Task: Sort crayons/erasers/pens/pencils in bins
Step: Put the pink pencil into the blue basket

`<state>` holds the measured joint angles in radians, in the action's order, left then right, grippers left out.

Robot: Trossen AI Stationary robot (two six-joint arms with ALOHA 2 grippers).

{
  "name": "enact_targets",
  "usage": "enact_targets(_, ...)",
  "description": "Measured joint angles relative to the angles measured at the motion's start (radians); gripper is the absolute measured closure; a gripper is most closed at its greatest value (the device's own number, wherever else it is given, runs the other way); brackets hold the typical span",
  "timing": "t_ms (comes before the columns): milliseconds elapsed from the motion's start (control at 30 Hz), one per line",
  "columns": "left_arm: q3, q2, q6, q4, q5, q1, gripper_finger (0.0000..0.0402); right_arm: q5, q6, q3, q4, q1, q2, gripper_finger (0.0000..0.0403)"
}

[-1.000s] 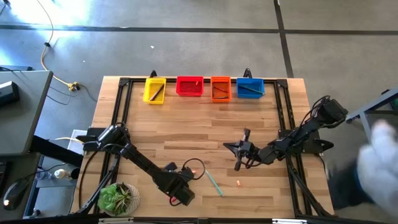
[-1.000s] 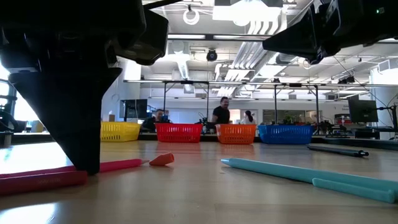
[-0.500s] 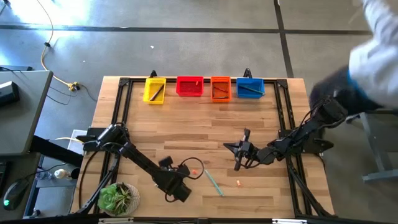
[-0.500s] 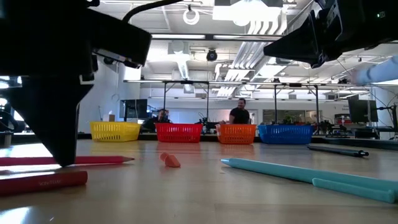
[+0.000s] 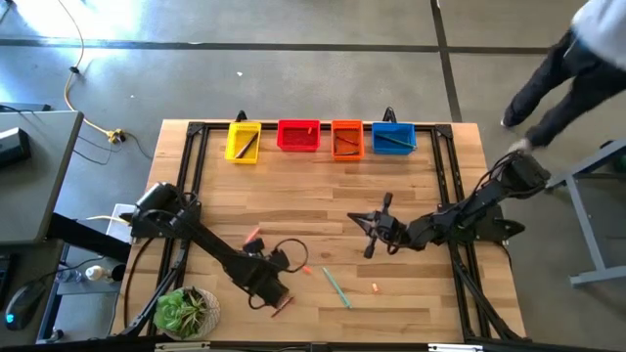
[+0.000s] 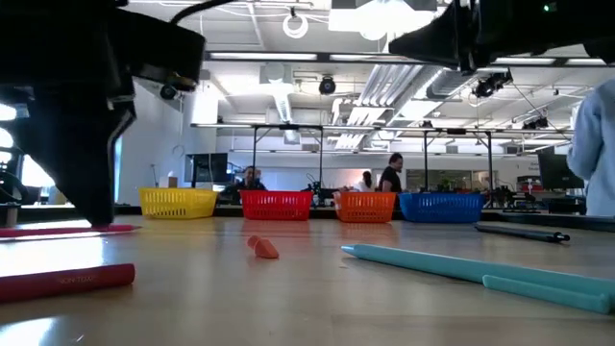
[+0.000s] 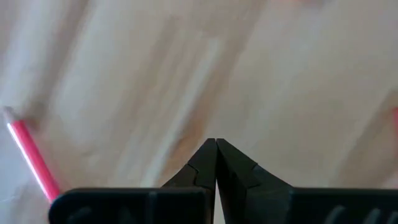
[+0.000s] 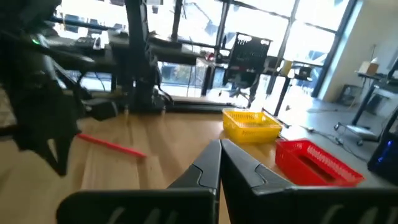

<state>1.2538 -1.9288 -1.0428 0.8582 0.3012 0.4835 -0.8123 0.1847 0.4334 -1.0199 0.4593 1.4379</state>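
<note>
Fingers of the left gripper (image 7: 216, 149) are pressed together, empty, beside a pink pencil (image 7: 34, 158). Right gripper (image 8: 219, 149) is likewise closed, mid-table. One eraser (image 6: 262, 247) lies loose, far from the four bins (image 5: 243, 141).

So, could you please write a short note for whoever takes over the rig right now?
Left end effector: shut, empty, low over the near-left of the table.
Right end effector: shut, empty, hovering mid-table.
Bins: yellow bin, red bin, orange bin and blue bin in a row at the far edge; at least the yellow, orange and blue ones hold sticks.
Left to sort, loose at the near side: pink stick, red crayon, teal pen, eraser, second eraser.
</note>
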Motion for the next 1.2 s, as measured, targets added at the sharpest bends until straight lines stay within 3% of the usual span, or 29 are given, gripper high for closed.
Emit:
enact_targets(267, -0.121, 0.197, -0.017, 0.063, 0.022, -0.029, 0.0401, 0.044, 0.052, 0.015, 0.010, -0.036, -0.028, 0.0403)
enact_targets(433, -0.236, 0.325, 0.065, 0.122, -0.035, -0.154, 0.0401, 0.080, 0.034, 0.018, 0.024, -0.061, -0.021, 0.0403)
enact_targets(633, -0.361, 0.406, 0.173, 0.033, -0.164, -0.333, 0.0395, 0.088, -0.004, 0.008, 0.064, -0.087, -0.009, 0.0403)
enact_targets(767, -0.412, 0.415, 0.224, -0.027, -0.221, -0.397, 0.0366, 0.116, -0.028, 0.010, 0.078, -0.106, 0.003, 0.0403)
enact_targets(1033, -0.498, 0.411, 0.211, -0.020, -0.192, -0.450, 0.0288, 0.165, -0.080, 0.010, 0.107, -0.133, 0.014, 0.0403)
enact_targets(1200, -0.560, 0.417, 0.208, -0.080, -0.205, -0.467, 0.0269, 0.169, -0.080, 0.010, 0.103, -0.134, 0.017, 0.0403)
